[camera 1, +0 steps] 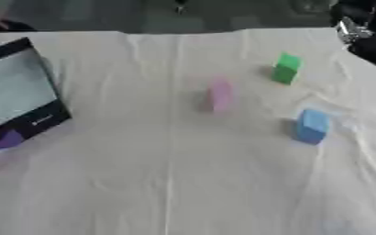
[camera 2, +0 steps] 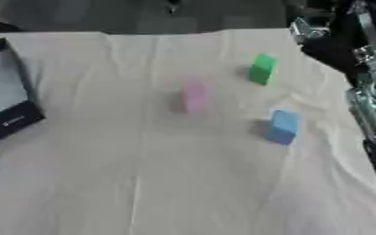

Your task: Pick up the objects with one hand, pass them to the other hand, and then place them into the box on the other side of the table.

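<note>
Counter [camera 1: 175, 183] covered w/ cream cloth, creased; one long fold runs front to back near the middle, more wrinkles toward the right edge. Beyond the far edge: dark grey floor, blurred.

Three blocks on the cloth, right half, all well apart. Green block [camera 1: 286, 68] farthest back. Pink block [camera 1: 219, 95] left of it and nearer, approx. mid-counter. Blue block [camera 1: 312, 126] nearest and furthest right. Each stands on the cloth, nothing touching them.

Box [camera 1: 19, 94] at the left edge: black rim, pale grey inside, set askew. Small white mark on its black front wall — could be print, not legible. Purple thing [camera 1: 2, 140] at its near corner; in or beside the box, can't tell.

Right arm [camera 2: 367, 82], black and silver, comes down along the right edge in the right eye view. No robot hand clearly made out on it — open or closed, can't tell. Left robot hand shows in neither view.

No readable brands or labels.
</note>
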{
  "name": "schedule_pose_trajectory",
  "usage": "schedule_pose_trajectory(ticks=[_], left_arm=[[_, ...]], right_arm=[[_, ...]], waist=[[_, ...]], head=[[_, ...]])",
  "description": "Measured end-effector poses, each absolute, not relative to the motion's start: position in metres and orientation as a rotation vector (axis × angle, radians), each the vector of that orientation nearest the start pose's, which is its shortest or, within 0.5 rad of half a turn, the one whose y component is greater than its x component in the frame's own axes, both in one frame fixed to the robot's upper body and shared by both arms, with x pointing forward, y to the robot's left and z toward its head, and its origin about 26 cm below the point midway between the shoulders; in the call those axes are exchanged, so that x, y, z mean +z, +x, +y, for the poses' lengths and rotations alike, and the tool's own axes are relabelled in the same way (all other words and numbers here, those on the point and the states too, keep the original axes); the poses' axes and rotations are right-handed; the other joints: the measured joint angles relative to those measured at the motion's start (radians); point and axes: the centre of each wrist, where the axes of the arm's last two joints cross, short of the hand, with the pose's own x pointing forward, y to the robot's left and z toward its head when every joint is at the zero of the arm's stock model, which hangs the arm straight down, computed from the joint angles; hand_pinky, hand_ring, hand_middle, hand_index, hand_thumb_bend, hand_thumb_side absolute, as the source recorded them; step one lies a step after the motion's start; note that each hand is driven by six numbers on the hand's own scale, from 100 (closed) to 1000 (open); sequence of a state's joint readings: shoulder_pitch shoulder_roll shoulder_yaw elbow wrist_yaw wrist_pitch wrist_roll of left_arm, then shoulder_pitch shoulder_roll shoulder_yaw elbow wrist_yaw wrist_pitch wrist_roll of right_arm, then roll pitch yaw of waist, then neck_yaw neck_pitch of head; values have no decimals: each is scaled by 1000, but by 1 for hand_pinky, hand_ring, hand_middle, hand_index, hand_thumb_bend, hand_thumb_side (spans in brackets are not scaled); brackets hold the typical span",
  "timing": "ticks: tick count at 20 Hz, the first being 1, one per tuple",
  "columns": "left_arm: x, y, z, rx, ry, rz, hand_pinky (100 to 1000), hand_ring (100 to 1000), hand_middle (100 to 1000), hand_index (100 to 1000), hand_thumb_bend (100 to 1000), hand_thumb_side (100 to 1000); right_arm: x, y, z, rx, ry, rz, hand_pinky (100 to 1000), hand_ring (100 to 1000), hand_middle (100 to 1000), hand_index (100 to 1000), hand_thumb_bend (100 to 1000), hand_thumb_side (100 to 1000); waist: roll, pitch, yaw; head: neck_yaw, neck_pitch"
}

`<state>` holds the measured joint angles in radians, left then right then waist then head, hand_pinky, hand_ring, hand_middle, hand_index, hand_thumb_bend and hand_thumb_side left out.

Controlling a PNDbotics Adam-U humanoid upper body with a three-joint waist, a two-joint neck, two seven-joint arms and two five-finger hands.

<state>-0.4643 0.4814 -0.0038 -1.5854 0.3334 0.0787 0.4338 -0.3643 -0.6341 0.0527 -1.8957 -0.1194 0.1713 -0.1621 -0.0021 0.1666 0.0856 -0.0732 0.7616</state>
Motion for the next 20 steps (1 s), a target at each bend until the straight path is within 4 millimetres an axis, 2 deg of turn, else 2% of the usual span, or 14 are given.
schedule_pose_trajectory(ticks=[3, 7, 9, 10, 11, 12, 14, 20], left_arm=[[180, 370, 310, 194, 303, -1963, 875, 814, 836, 806, 293, 696], [180, 370, 310, 195, 303, -1963, 877, 808, 834, 805, 290, 696], [180, 370, 310, 195, 304, -1963, 877, 808, 833, 805, 289, 697], [180, 370, 310, 196, 304, -1963, 877, 808, 833, 805, 289, 693], [180, 370, 310, 196, 305, -1963, 877, 808, 833, 805, 288, 697], [180, 370, 310, 196, 305, -1962, 877, 808, 833, 804, 288, 697], [180, 370, 310, 196, 306, -1962, 878, 808, 834, 805, 287, 698], [180, 370, 311, 191, 313, -1959, 878, 809, 834, 804, 279, 700]], right_arm=[[230, 312, -302, 487, -445, -2023, 819, 867, 843, 826, 267, 351], [233, 309, -302, 502, -458, -2014, 813, 854, 825, 805, 261, 341], [234, 309, -302, 492, -465, -2017, 814, 856, 826, 810, 270, 338], [233, 308, -303, 489, -467, -2015, 818, 859, 826, 820, 354, 312], [232, 308, -303, 490, -470, -2009, 818, 859, 829, 820, 297, 341], [231, 307, -304, 499, -479, -2000, 822, 856, 825, 821, 331, 337], [230, 304, -306, 560, -516, -1959, 829, 853, 820, 823, 386, 344], [232, 292, -314, 857, -622, -1702, 859, 868, 827, 840, 461, 378]], waist=[[0, 0, 0], [0, 0, 0], [0, 0, 0], [0, 0, 0], [0, 0, 0], [0, 0, 0], [0, 0, 1], [0, 0, 2]], head=[[3, -6], [4, -8], [4, -8], [4, -8], [4, -8], [3, -8], [3, -8], [0, -8]])
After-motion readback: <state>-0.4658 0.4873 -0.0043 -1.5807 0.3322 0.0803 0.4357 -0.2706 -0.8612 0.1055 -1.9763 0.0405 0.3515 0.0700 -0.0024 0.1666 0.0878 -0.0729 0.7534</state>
